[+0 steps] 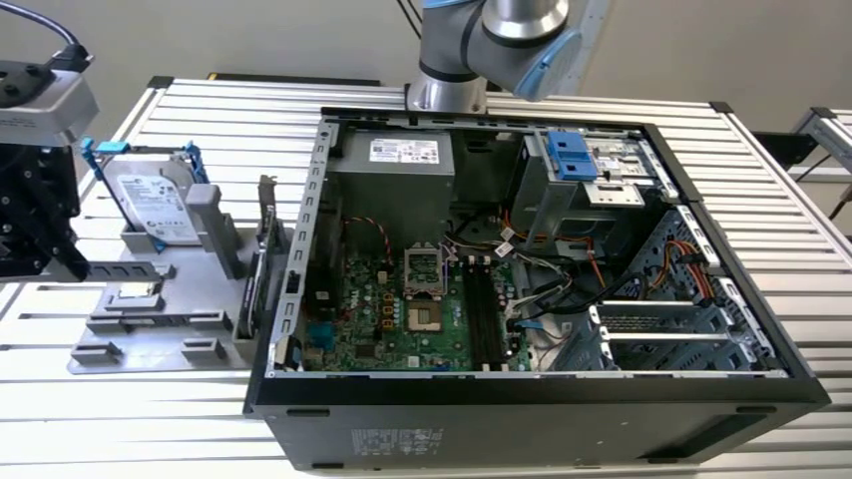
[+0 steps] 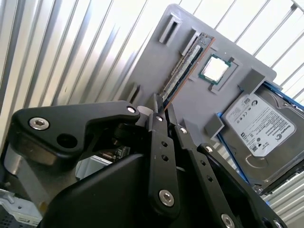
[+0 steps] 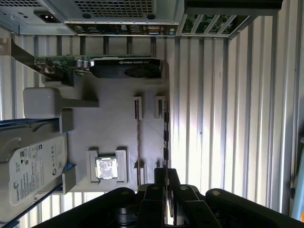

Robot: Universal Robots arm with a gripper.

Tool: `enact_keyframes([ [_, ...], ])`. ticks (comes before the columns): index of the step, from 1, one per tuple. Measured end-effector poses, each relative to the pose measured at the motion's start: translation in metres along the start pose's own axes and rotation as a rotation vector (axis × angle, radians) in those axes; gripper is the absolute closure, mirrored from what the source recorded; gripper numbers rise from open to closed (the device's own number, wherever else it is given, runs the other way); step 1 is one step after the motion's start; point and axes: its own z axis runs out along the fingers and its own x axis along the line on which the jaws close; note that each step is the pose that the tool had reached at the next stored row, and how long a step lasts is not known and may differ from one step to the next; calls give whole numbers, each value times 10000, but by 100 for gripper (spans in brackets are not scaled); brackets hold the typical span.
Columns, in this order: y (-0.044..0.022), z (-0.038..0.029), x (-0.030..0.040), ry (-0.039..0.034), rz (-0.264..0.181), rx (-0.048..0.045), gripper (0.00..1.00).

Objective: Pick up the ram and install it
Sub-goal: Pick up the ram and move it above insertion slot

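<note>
One slatted metal table [image 1: 134,419] bears a grey tray [image 1: 160,321] holding the ram [image 2: 186,64].

Slatted silver counter [image 1: 134,419], ribs running across the exterior view. Set directly on it: an open black computer case [image 1: 533,424] toward that view's right, a grey parts holder [image 1: 187,321] just beside the case, on the left

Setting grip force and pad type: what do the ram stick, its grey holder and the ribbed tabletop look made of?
Long thin dark ram stick: circuit-board laminate carrying black chips, with a coppery edge showing.
Flat grey slotted holder: matte, uniform colour, blocky raised slots; probably plastic.
Ribbed silver tabletop: bright metallic slats, likely aluminium profile.
</note>
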Motion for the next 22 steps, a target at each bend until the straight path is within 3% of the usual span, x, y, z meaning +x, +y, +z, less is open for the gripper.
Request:
enact_keyframes([
  [22,4,-223,0,1,4,-1,100],
])
